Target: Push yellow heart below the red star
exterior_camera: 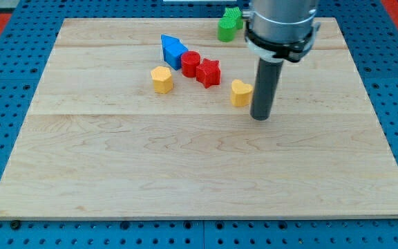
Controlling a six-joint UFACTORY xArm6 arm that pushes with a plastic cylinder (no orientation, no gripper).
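Note:
The yellow heart lies on the wooden board, right of centre near the view's top. The red star sits up and to its left, touching a red cylinder. My tip rests on the board just to the right of the yellow heart, very close to it or touching its right side. The rod rises from there to the arm's grey body at the view's top.
A blue block lies left of the red cylinder. A yellow hexagon-like block lies below it. A green block sits at the board's top edge, beside the arm. The board lies on a blue pegboard.

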